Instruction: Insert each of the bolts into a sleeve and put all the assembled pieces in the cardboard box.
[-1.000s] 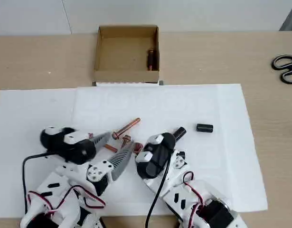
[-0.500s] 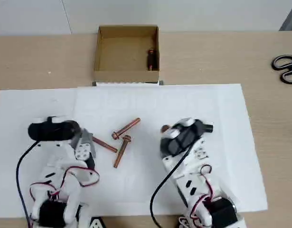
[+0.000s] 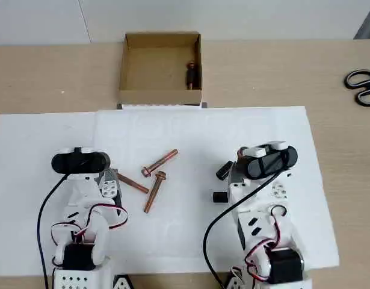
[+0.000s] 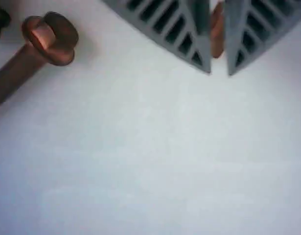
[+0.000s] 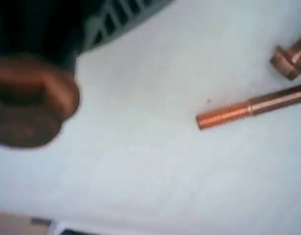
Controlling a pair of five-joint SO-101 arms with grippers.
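Evidently the left jaws are empty; a sleeved bolt (image 5: pixel 28 100) is clamped in the right jaws, bound for the box (image 3: pixel 160 96).

Open lane up the middle to the cardboard box (image 3: pixel 160 96).
Three loose bolts (image 3: pixel 160 176) lie on the white paper (image 3: pixel 245 129) between the two arms; beyond them bare paper runs to the box's near wall. Scissors (image 3: pixel 361 87) sit far right on the counter (image 3: pixel 281 72).
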